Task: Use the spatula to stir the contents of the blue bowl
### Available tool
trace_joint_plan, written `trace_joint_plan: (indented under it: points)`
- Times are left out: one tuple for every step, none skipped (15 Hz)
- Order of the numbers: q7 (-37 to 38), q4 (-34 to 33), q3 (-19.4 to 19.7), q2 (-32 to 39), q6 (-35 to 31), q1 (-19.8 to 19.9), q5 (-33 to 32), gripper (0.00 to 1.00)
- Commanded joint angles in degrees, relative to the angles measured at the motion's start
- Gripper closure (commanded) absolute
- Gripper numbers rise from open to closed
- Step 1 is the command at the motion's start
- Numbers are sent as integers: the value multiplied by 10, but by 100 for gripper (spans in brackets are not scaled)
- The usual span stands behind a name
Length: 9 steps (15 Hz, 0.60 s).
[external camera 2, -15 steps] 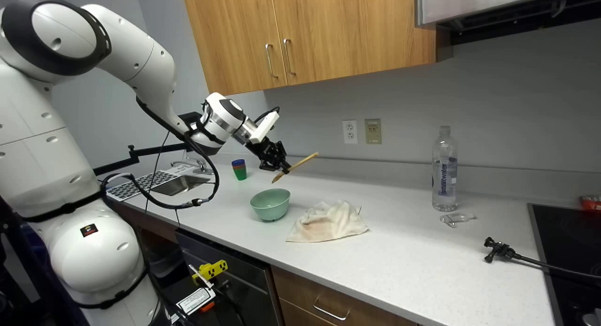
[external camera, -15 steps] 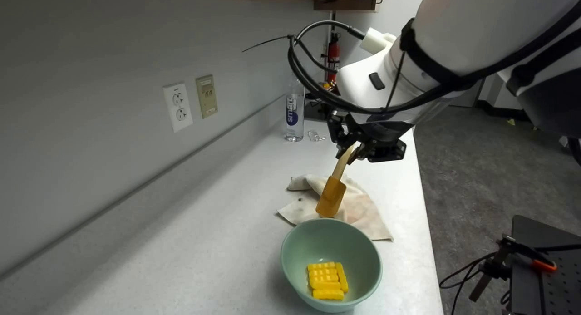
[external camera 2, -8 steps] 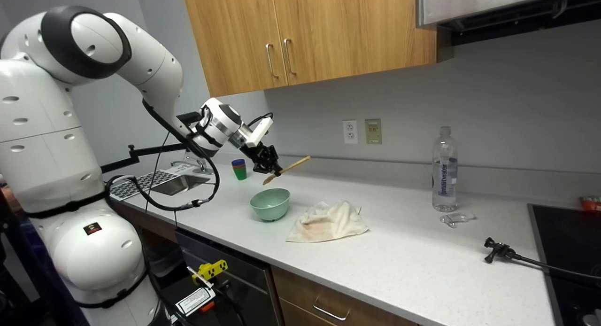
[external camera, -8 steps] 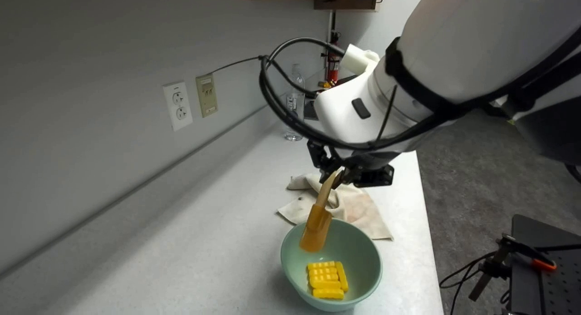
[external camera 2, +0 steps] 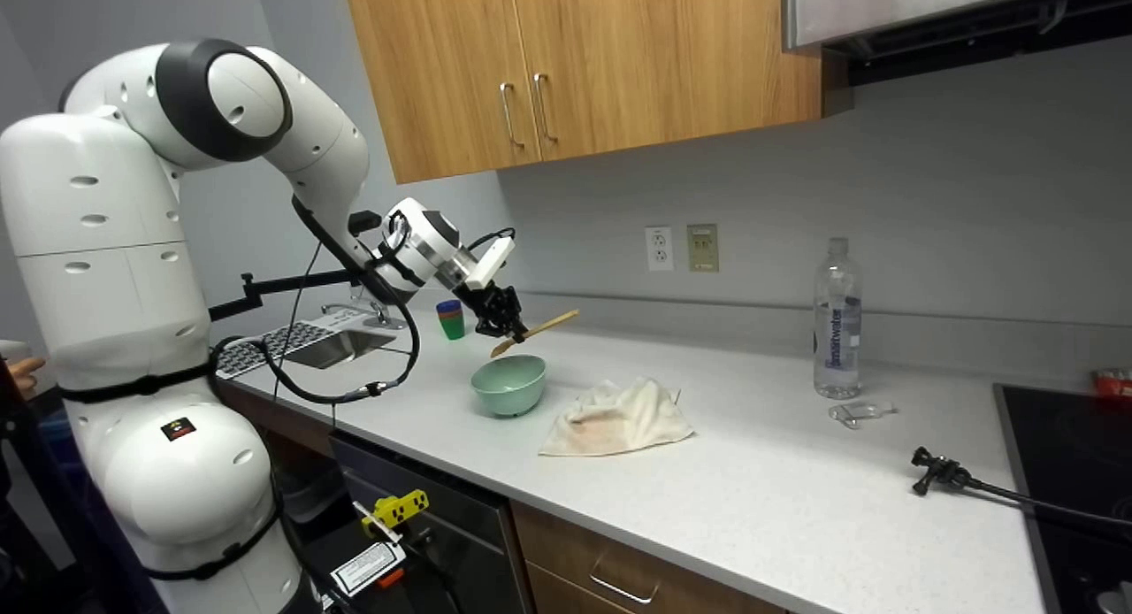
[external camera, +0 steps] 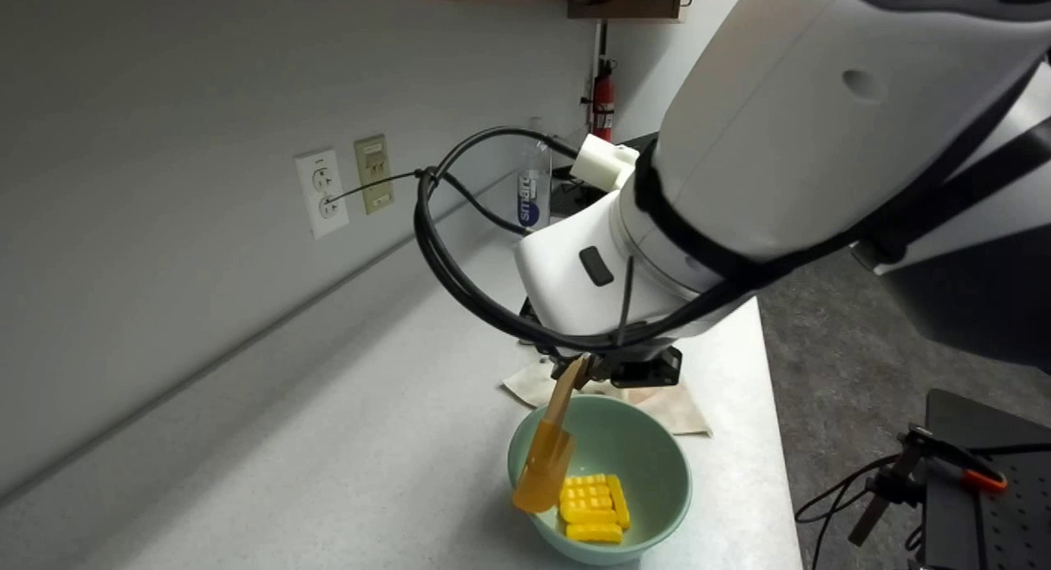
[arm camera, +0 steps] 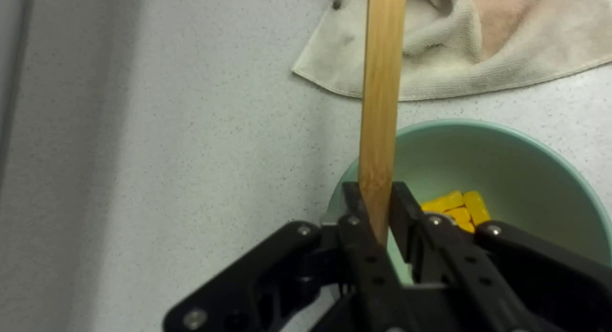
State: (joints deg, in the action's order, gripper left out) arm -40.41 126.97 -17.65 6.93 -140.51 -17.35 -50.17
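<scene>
the gripper (arm camera: 377, 193) pinches the spatula (external camera: 544, 465); pale green bowl (external camera: 651, 471), yellow blocks (external camera: 589, 505) inside, sits toward front edge of table (external camera: 369, 438).

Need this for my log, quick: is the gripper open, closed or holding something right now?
Gripper: closed, holding the spatula.

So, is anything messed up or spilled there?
The beige cloth by the bowl looks oddest: it's rumpled, with a pinkish-brown patch and a small dark spot. They might be stains; I can't be sure. The yellow blocks sit inside the bowl, and I see no spill.
</scene>
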Motion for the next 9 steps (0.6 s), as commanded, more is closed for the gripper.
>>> trace_joint_plan:
  points:
    - [7, -7, 8, 4, 19, 3, -14, 95]
    - [7, -2, 10, 0, 21, 5, -15, 95]
    - [8, 2, 12, -1, 21, 7, -15, 95]
    - [8, 5, 14, -1, 21, 7, -15, 95]
    - [8, 9, 15, 1, 21, 8, -15, 95]
    - [7, 12, 16, 3, 21, 8, -15, 95]
    - [8, 16, 17, 6, 22, 8, -16, 95]
    - [10, 17, 17, 9, 25, 6, -18, 95]
    - [12, 17, 17, 14, 28, 4, -21, 95]
